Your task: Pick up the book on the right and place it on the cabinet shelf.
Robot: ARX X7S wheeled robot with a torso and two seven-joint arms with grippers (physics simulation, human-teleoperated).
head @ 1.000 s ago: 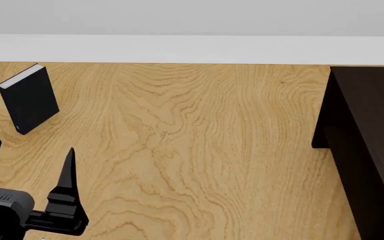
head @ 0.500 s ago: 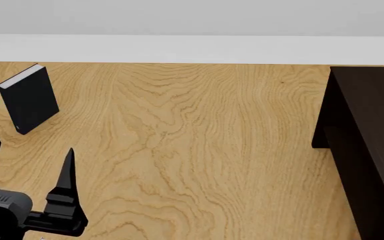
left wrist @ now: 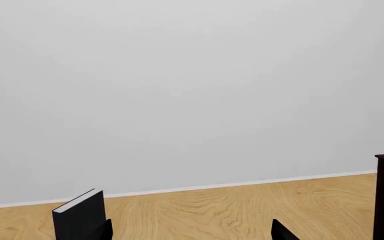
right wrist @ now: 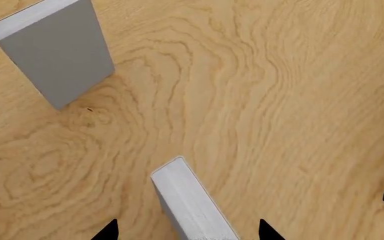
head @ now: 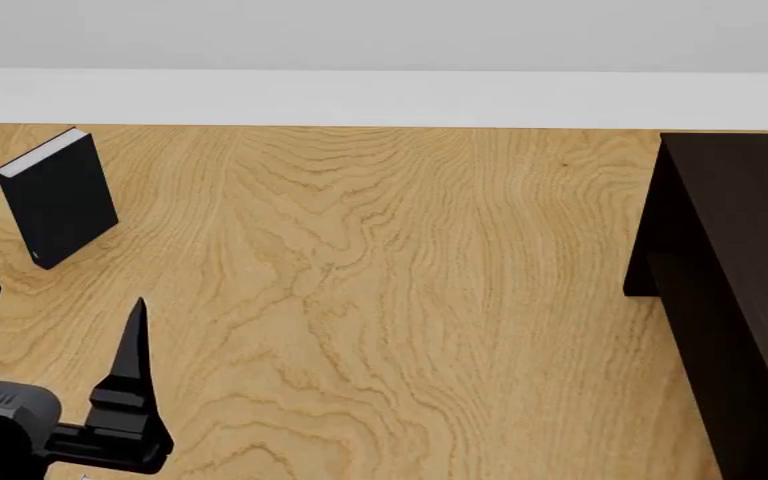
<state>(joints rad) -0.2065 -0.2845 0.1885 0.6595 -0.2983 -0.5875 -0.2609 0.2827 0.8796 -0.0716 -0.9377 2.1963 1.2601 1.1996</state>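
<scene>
Book (right wrist: pixel 192 202) stands upright between my released right pincer (right wrist: pixel 186 232) tips; a clumsy descent could topple it.

Count: three books total. One black book (head: pixel 57 198) stands upright near the table's far left corner. Two grey books show in the right wrist view only: one (right wrist: pixel 57 50) upright, another (right wrist: pixel 193 200) between the fingertips, though partly cut off, so thickness unclear. One dark cabinet (head: pixel 738 280) at the right edge.
</scene>
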